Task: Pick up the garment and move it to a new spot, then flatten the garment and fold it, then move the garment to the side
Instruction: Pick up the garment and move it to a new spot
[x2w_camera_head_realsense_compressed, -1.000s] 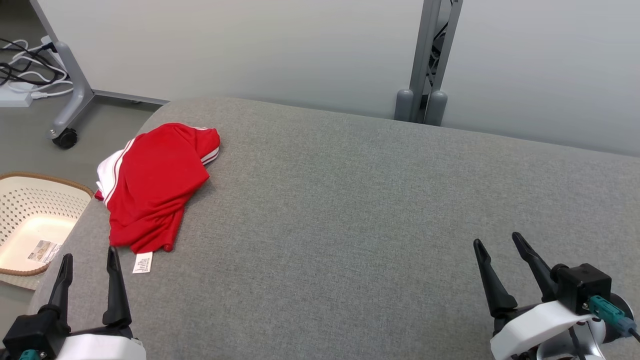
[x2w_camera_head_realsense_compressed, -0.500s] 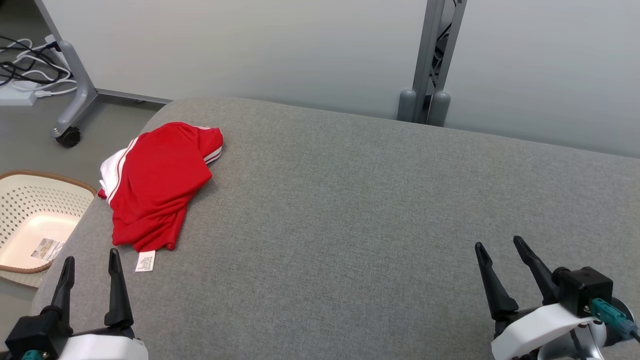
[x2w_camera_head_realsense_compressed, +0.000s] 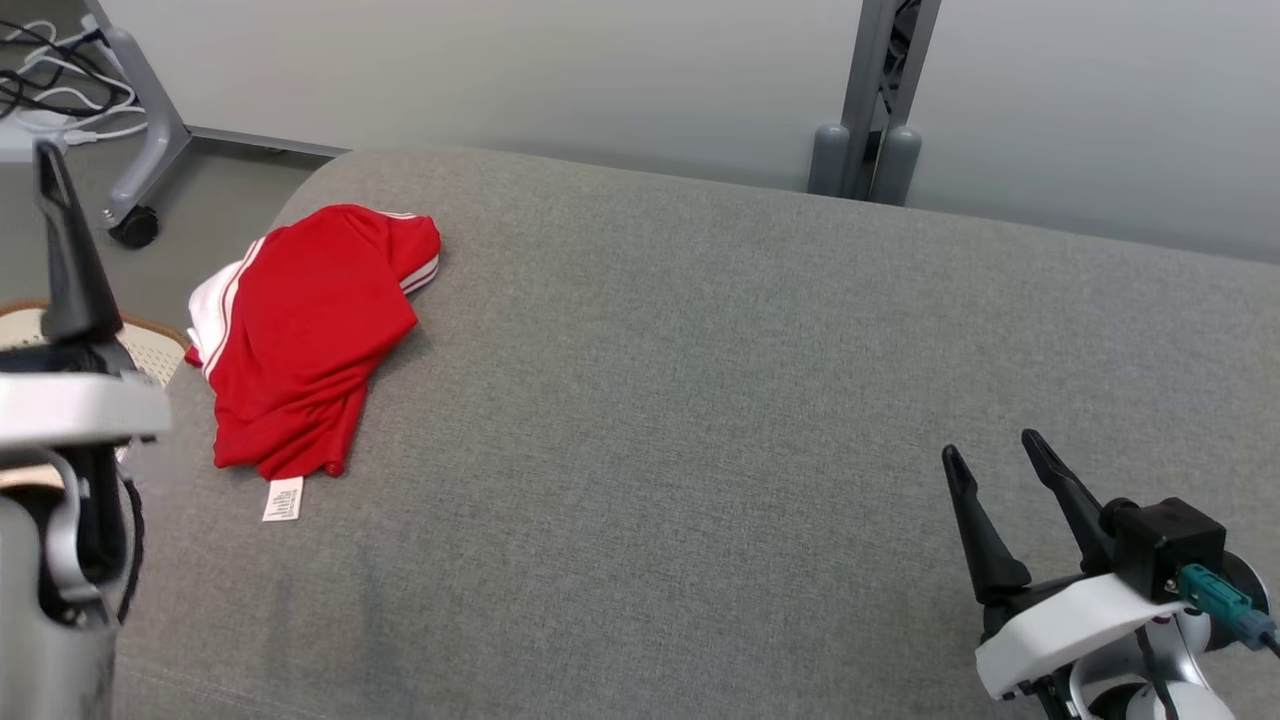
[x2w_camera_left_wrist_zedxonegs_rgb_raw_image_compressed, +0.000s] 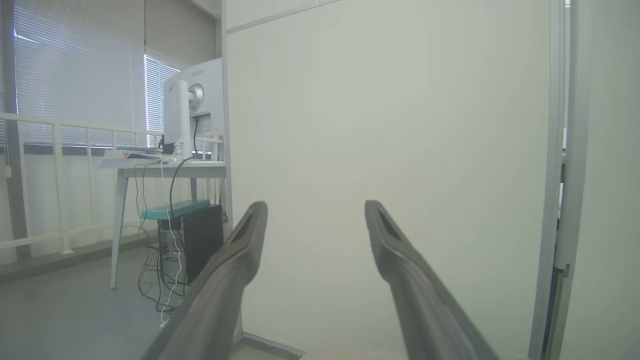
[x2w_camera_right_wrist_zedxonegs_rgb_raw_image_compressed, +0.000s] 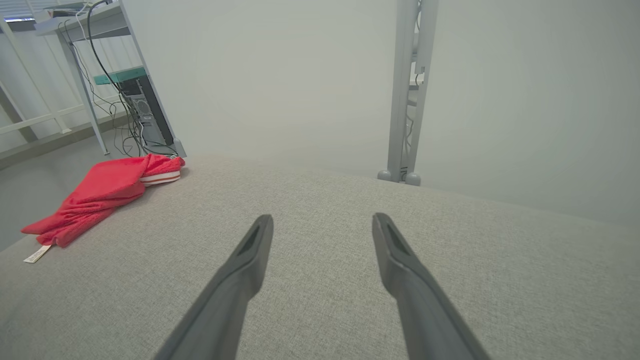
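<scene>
Red garment (x2w_camera_head_realsense_compressed: 310, 335) looked light, limp and crumpled, so probably best pinched at a raised edge fold; left gripper (x2w_camera_left_wrist_zedxonegs_rgb_raw_image_compressed: 315, 215) and right gripper (x2w_camera_head_realsense_compressed: 990, 446) both gaped wide, empty.

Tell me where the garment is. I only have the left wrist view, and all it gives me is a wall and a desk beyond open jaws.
Observer: The red garment lies bunched at the far left corner of the grey padded surface, with nothing touching it.
Operator: Where is my left gripper relative to it?
Observer: In the head view the left gripper is raised at the left edge, to the left of the garment and not over it.
Operator: And the right one?
Observer: The right gripper has its jaws open and empty over the near right of the surface, well apart from the garment.
</scene>
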